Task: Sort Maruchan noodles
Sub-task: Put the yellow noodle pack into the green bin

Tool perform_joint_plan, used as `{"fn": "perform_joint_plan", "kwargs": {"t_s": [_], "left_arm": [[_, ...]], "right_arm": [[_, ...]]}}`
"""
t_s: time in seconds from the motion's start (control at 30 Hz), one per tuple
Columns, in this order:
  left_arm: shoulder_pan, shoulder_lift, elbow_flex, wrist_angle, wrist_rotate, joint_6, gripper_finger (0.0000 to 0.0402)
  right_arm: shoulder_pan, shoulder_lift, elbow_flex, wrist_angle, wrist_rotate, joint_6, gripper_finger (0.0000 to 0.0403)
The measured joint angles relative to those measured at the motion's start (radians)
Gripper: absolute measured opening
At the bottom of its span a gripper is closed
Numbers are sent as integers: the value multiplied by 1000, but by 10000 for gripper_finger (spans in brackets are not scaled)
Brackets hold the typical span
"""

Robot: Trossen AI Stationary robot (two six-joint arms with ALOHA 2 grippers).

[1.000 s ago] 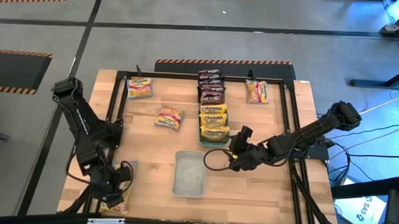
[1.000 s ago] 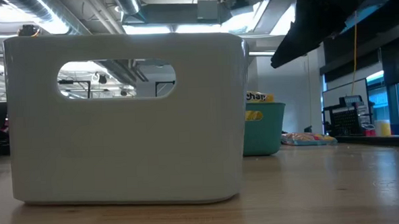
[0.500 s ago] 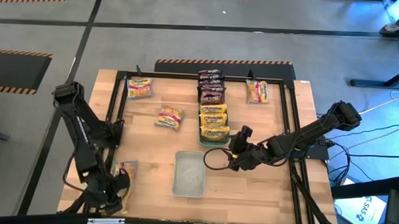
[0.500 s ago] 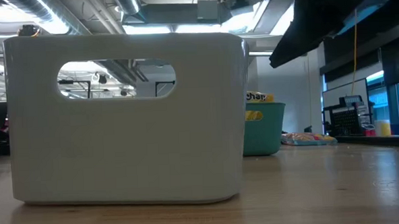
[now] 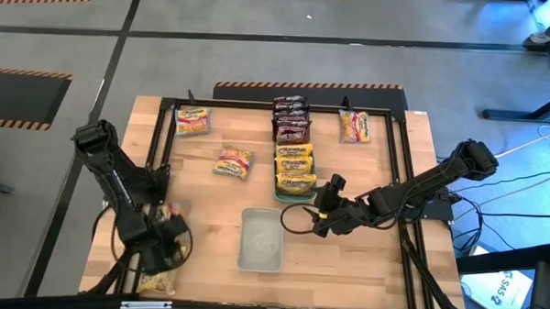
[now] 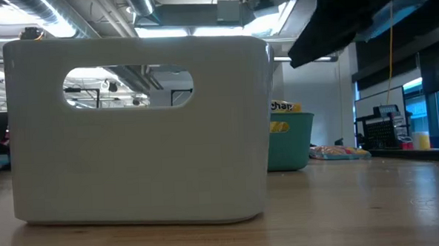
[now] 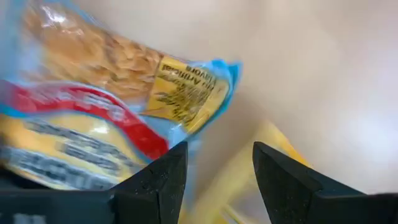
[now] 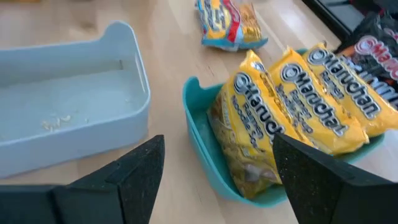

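Crinkling under glare, yellow Maruchan noodles fill a teal tray; both arms' fingers gape empty.

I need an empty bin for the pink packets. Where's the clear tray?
In the high view the clear tray sits at the table's near middle, just below the teal tray of yellow packets, beside the right gripper.

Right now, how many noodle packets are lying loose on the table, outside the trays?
5 packets: far left, mid-left, far right, and, by the left tool, two more. The arm may hide more.
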Motion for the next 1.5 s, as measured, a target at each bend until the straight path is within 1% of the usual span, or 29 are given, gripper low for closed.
{"fn": "perform_joint_plan", "kwargs": {"t_s": [0.1,0.17,0.2,0.27,0.33,0.4,0.5,0.6,0.67,0.73,0.83,0.97,1.0,1.03,1.1,1.2,1.27,1.33,1.5], "left_arm": [[45,0,0,-151,-123,52,176],[85,-1,1,-216,-163,75,176],[103,-3,5,-227,-159,110,176],[118,-3,40,-210,-105,182,176],[101,-3,85,-204,-33,206,176],[60,-4,129,-184,35,201,176],[-11,-5,155,-98,103,100,176],[-80,-5,154,-28,158,-99,176],[-122,-2,154,18,160,-235,176],[-150,0,154,27,164,-350,176],[-167,15,153,19,179,-453,176],[-141,55,153,1,224,-491,176],[-131,67,151,8,230,-504,176],[-121,80,151,56,247,-516,176],[-108,103,147,54,256,-514,176],[-88,134,146,59,302,-488,176],[-83,156,146,56,316,-480,176],[-76,169,146,46,313,-469,176],[-46,179,144,40,301,-367,176]], "right_arm": [[0,0,0,37,-3,-9,282],[0,0,0,42,-7,-10,282],[0,0,0,45,-7,-9,282],[0,2,0,55,-6,-9,282],[0,10,0,73,-7,-10,282],[0,18,0,96,-7,-13,282],[0,37,0,110,-7,-14,282],[1,60,0,137,-14,-17,282],[1,76,0,165,-26,-38,282],[1,90,0,183,-29,-65,282],[1,102,0,213,-34,-91,282],[1,103,0,212,-45,-99,282],[1,103,0,213,-52,-108,282],[1,103,0,217,-57,-113,282],[1,103,0,218,-61,-116,282],[0,103,0,218,-85,-121,282],[1,103,0,215,-92,-135,282],[1,103,0,221,-97,-142,282],[1,103,0,218,-102,-144,282]]}}
